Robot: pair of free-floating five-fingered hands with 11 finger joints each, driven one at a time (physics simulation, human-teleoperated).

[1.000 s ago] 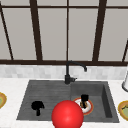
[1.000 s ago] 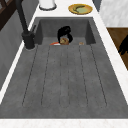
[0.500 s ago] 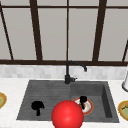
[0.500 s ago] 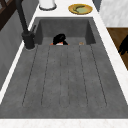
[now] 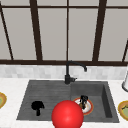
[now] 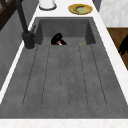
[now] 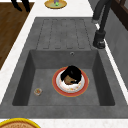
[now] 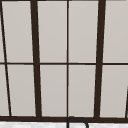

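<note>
My right hand [image 5: 83,100] is down in the sink basin [image 7: 45,62], right over a white plate with an orange rim [image 7: 56,86]. The right side view shows this hand [image 7: 72,73] resting on the plate with a brown bit [image 7: 67,80] under it. From the left side the same hand [image 6: 58,39] shows low behind the basin's near wall. My left hand [image 5: 37,106] hangs in the air in front of the counter, fingers relaxed and pointing down, holding nothing. It appears over the wooden floor [image 6: 124,46] [image 7: 20,5]. A big red ball [image 5: 67,115] sits at the front edge.
A black faucet [image 5: 68,72] stands behind the ribbed drainboard [image 6: 65,75]. A small round item [image 7: 38,91] lies on the basin floor. Yellow plates rest on the counter at both ends [image 5: 123,110] [image 7: 55,3]. A white jar [image 6: 47,3] stands beyond the basin.
The right hand has sunk a little lower in the basin, onto the plate. The left hand and the red ball have stayed where they were.
</note>
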